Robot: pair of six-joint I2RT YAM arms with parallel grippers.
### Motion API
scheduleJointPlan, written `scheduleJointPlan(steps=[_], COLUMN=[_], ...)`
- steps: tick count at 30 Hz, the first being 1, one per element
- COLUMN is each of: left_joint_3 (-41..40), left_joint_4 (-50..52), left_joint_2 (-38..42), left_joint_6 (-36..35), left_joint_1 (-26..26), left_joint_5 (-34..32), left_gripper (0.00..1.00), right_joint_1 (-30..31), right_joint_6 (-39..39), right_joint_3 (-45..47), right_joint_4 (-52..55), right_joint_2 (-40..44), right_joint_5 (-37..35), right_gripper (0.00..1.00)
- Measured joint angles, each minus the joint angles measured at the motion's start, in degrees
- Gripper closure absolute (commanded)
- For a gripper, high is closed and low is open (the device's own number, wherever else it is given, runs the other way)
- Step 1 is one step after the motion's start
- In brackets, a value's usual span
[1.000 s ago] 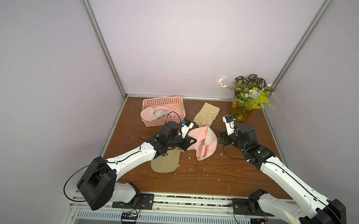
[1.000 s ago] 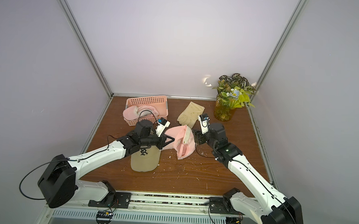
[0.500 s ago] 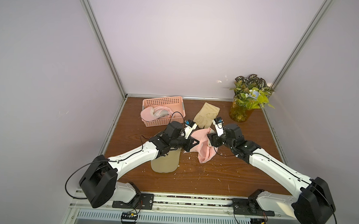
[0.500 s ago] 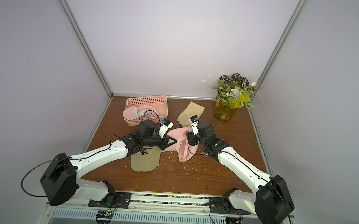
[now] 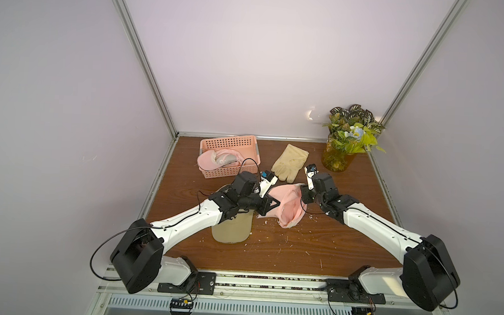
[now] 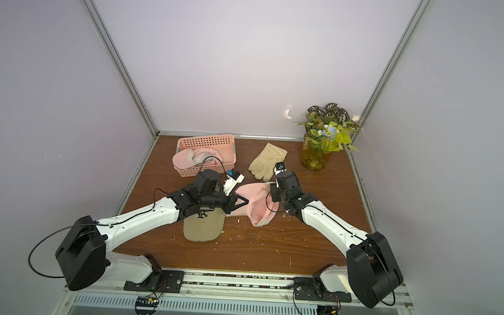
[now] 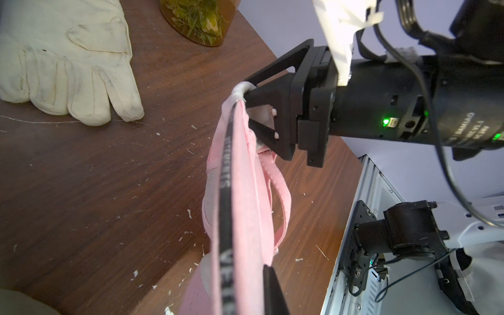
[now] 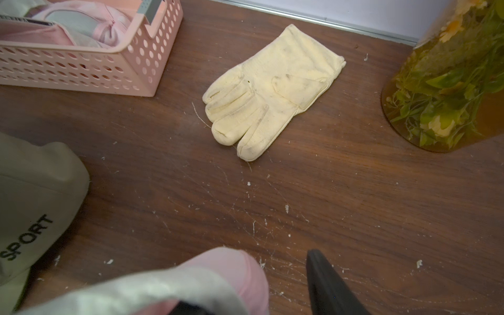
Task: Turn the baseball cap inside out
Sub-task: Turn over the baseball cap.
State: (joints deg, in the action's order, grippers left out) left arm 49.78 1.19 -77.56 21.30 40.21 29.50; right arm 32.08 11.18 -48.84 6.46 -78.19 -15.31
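The pink baseball cap [image 5: 290,208] is held over the middle of the bench [image 5: 314,250], between the arms; its rim is clamped by the left pincer [image 5: 276,202]; the right pincer [image 7: 244,90] is set astride another part of the rim, though whether it is clamped there cannot be told.

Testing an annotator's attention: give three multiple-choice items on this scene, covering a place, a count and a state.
1. Where does the glove lie? A on the table between basket and vase; B in the basket; C in the vase.
2. How many caps show? A one; B two; C three.
3. The left gripper is: A open; B shut on the held pink cap; C out of view.
Key: 1 A, bare wood surrounds it; 2 C, held pink cap, beige cap, basket's pink cap; 3 B, its jaws pinch the rim.
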Motion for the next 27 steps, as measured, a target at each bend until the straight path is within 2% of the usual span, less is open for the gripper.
scheduleJointPlan(steps=[7, 13, 20, 27], left_joint_3=[-0.31, -2.03, -2.12, -2.12], left_joint_4=[-0.09, -2.67, -5.33, -6.12], left_joint_2=[0.5, 0.98, -0.24, -2.99], left_joint_6=[0.87, 4.09, 8.09, 9.84], left_joint_1=[-0.28, -0.98, -1.07, -1.07], left_joint_5=[-0.11, -0.31, -1.38, -1.33], left_gripper=[1.0, 1.0, 1.0, 1.0], right_joint_1=[-1.49, -2.91, -3.32, -3.32], right_joint_6=[2.08, -0.04, -3.85, -6.21], right_joint_3=[0.02, 0.61, 4.76, 5.68], right_joint_4=[0.48, -0.46, -3.93, -7.58], right_joint_2=[-2.69, -1.77, 8.55, 16.55], right_joint_5=[-2.86, 2.49, 12.35, 19.3], right_gripper=[0.34, 0.23, 0.18, 0.21])
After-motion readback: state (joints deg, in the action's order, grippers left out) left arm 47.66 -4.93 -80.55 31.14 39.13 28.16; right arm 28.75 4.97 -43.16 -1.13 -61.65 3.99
